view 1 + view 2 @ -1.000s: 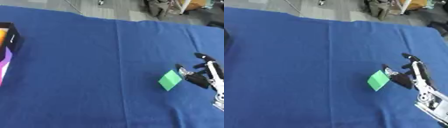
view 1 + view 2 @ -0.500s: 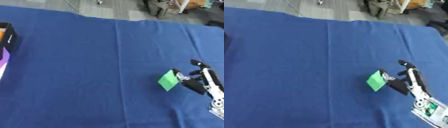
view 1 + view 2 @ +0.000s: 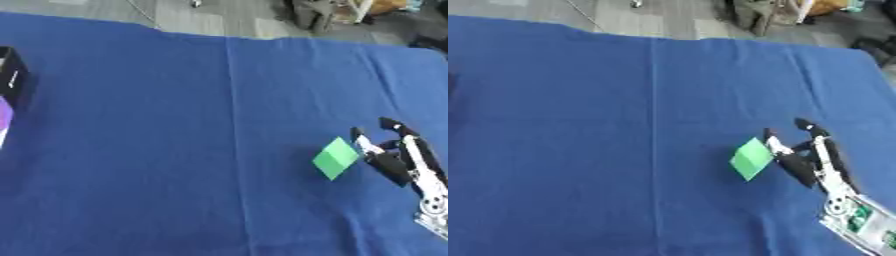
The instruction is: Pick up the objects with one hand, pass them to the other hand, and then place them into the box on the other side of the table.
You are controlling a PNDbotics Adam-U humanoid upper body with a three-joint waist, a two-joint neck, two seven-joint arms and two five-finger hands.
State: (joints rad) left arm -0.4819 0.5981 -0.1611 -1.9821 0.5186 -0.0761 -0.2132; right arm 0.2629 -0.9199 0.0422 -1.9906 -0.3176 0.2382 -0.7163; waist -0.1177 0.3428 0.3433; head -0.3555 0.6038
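Note:
A small green block lies on the blue tablecloth at the right. My right hand reaches in from the lower right corner and sits just right of the block. Its fingers are spread and fairly straight, and the thumb is close to the block's right edge; nothing is curled round it. The box, black with a purple and white thing in front of it, shows only partly at the left edge of the left eye view. My left hand is in neither view.
The cloth's far edge runs along the top, with grey floor and some dark gear beyond it. A seam runs down the cloth's middle.
My right hand has barely moved, its thumb still close to the block's right edge. The block has stayed in place.

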